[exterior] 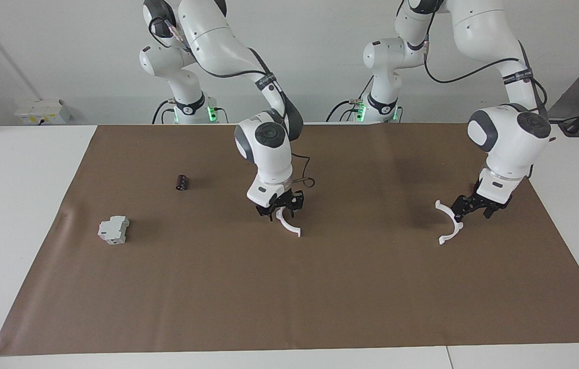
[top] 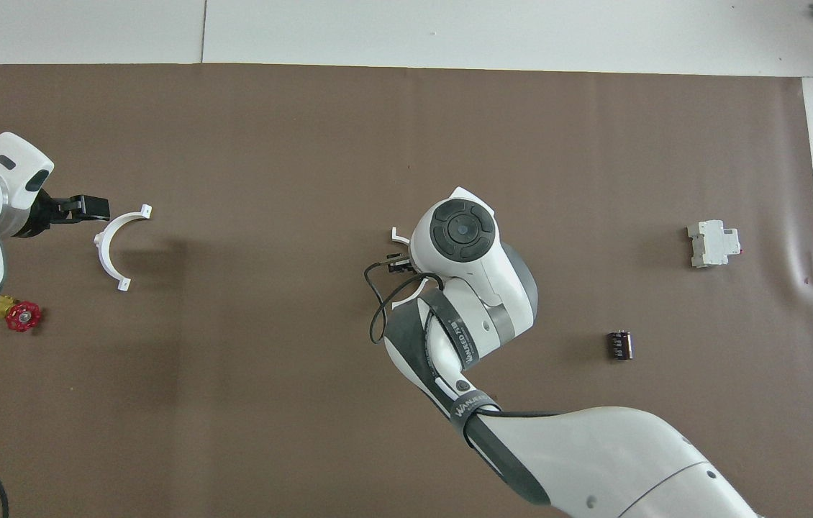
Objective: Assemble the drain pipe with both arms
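Observation:
The drain pipe lies as two separate white half-rings. One half-ring (exterior: 289,227) hangs in my right gripper (exterior: 279,209), which is opening around it low over the middle of the brown mat. In the overhead view only its two ends show beside the right wrist, which hides the gripper. The other half-ring (exterior: 452,223) (top: 107,243) lies on the mat toward the left arm's end. My left gripper (exterior: 473,212) is open and low, right beside this half-ring's curved back (top: 90,208). I cannot tell whether it touches the ring.
A small red and yellow valve (top: 18,315) lies near the left gripper, nearer to the robots than the loose half-ring. A small dark cylinder (exterior: 182,182) and a grey-white boxy block (exterior: 114,229) lie toward the right arm's end of the mat (exterior: 289,307).

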